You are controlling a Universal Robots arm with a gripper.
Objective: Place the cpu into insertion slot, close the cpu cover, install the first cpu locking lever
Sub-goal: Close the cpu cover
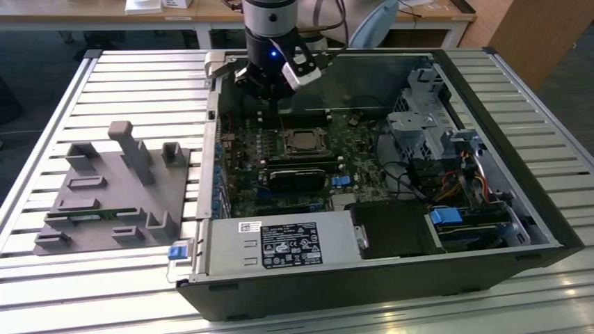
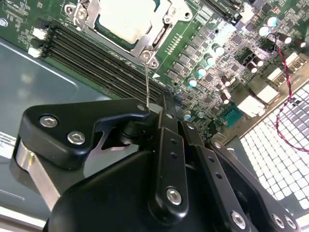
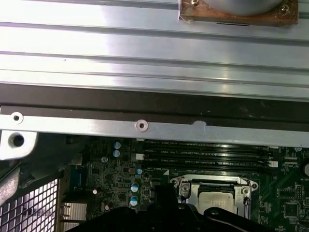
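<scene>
The cpu (image 2: 126, 18) shows its pale silver face inside the insertion slot (image 1: 302, 141) on the green board. The cpu cover (image 2: 160, 35), a silvery frame, lies flat around the chip, and the first wrist view shows the same with the cpu (image 3: 217, 199) under its cover (image 3: 189, 186). A thin wire locking lever (image 2: 147, 79) rises from the socket's corner toward my gripper (image 2: 164, 98). The gripper (image 1: 272, 104) hangs just beyond the socket inside the case, looks shut, and the lever's free end meets its tip. Whether the lever is gripped is hidden.
The open computer case (image 1: 519, 209) lies on a slatted metal table. Black memory slots (image 2: 91, 55) run beside the socket, with capacitors (image 2: 207, 60) and a red-black cable (image 2: 289, 63) nearby. A grey parts fixture (image 1: 116, 188) stands at the exterior view's left. The power supply (image 1: 278, 245) fills the case's near side.
</scene>
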